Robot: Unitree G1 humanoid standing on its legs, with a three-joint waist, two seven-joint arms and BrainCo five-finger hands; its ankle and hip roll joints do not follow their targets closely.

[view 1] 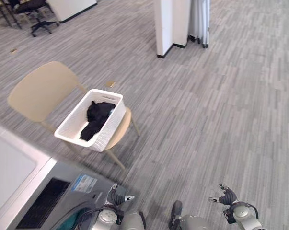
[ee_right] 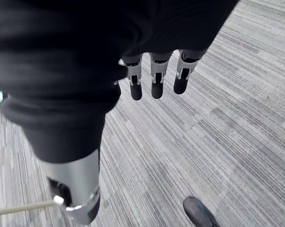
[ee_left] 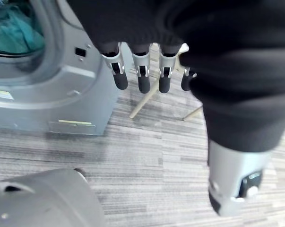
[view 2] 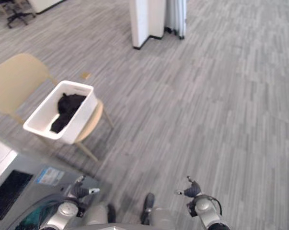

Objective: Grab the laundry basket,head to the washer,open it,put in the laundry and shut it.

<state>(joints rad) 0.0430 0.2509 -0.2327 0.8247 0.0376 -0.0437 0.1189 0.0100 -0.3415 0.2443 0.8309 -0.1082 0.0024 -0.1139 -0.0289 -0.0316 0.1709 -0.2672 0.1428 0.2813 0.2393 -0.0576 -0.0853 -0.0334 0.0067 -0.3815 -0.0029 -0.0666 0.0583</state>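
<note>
A white laundry basket (view 1: 113,123) rests on the seat of a beige chair (view 1: 41,89), ahead and to my left. Black laundry (view 1: 97,118) lies inside it. The grey washer (view 1: 36,191) stands at the lower left, close to my left side; teal cloth (ee_left: 11,34) shows behind its round door (ee_left: 52,56). My left hand (view 1: 117,197) hangs low beside the washer's front, open and holding nothing. Low on the other side, my right hand (view 1: 227,195) is over bare carpet, fingers (ee_right: 154,81) relaxed and empty. Both hands are well short of the basket.
A white pillar (view 1: 171,24) stands at the back with grey folded panels (view 1: 200,21) beside it. A black office chair (view 1: 35,13) and a white cabinet (view 1: 72,7) are at the far left. Grey striped carpet (view 1: 221,110) spreads to the right.
</note>
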